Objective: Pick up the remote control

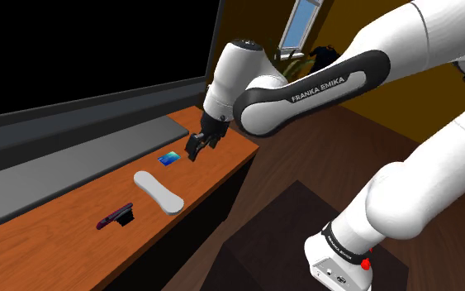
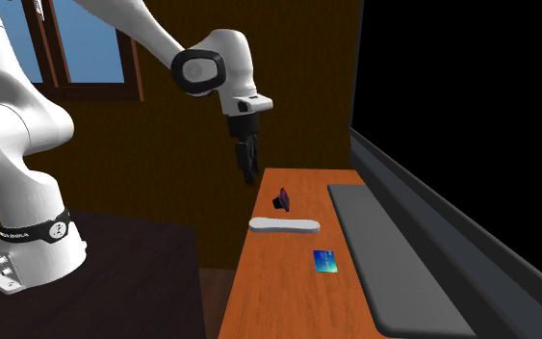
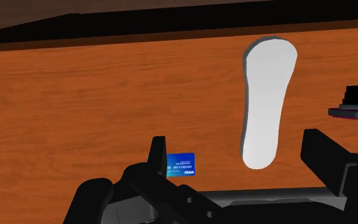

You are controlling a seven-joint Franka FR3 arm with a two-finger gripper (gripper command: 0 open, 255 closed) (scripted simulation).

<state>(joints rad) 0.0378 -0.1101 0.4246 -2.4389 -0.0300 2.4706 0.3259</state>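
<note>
Remote: the white remote (image 1: 159,192) lies flat on the table (image 1: 65,248), between a blue card (image 1: 169,159) and a dark purple item (image 1: 115,217).
Claw: the claw (image 1: 197,147) hangs above the table near the card, fingers spread wide, gripping nothing.
Progress: remote untouched; by the look of it, the shift over it, descent, closing and lift all remain.
Unclear: the purple item is cut off in the wrist view and hard to identify; a black area lies beyond the grey mat (image 1: 73,165).
</note>
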